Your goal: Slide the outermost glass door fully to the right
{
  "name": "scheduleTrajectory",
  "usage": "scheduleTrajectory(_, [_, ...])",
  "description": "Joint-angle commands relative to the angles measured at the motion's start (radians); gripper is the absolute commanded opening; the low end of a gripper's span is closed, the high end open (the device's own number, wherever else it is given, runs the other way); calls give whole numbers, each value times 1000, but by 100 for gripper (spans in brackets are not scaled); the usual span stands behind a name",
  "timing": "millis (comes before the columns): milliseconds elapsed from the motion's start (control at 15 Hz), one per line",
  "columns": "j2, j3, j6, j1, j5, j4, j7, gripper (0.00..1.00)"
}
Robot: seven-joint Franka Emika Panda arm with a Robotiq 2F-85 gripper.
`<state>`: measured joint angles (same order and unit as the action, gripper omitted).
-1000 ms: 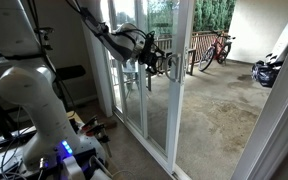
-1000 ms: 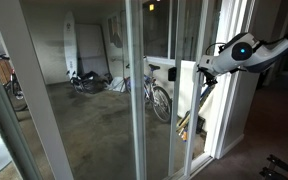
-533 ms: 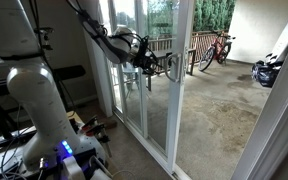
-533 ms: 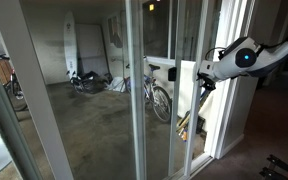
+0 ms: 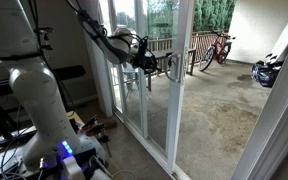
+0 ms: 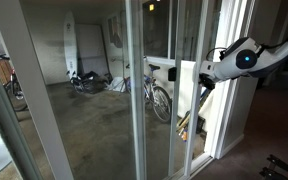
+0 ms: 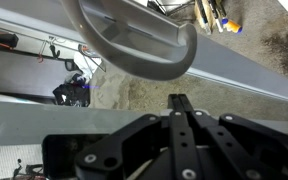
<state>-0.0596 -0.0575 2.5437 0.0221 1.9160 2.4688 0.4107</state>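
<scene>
Filling the bottom of the wrist view, the hand (image 7: pixel 180 103) shows as dark linkages with its two fingers drawn together into one narrow bar. It is clenched with nothing between the fingers. Just beyond the fingertips hangs the curved grey loop handle (image 7: pixel 134 45), cut off at the top edge. A strip of gravelly ground shows between fingertip and loop, so touch cannot be confirmed from here. Behind the handle the white frame of the outermost glass door (image 7: pixel 246 78) runs slantwise across the picture.

In an exterior view the white robot base (image 5: pixel 39 110) stands in the near left, its upper part cropped. The arm reaches out to the hand (image 5: pixel 156 62), which sits just short of the handle (image 5: pixel 172 66) on the door's vertical edge. The two dark shapes are close together, but the fingers do not pass through the loop. The outermost glass door (image 5: pixel 182 90) stands as a tall white upright near mid-picture, with an open gap to its right.

Seen from outside, the hand (image 6: pixel 204 80) is plainly visible at the edge of the door's white frame (image 6: pixel 187 110). The arm (image 6: pixel 246 57) comes in from the right edge.

Farther off, a bicycle (image 5: pixel 220 46) leans on the patio.
</scene>
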Motion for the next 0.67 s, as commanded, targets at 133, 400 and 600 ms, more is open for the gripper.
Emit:
scheduleTrajectory(133, [-34,64,7,-1,41,4,7,5])
scheduleTrajectory(400, [-31,64,10,-8,37,4,0,4])
scheduleTrajectory(600, [-26,55,-1,-17,21,2,-12,5])
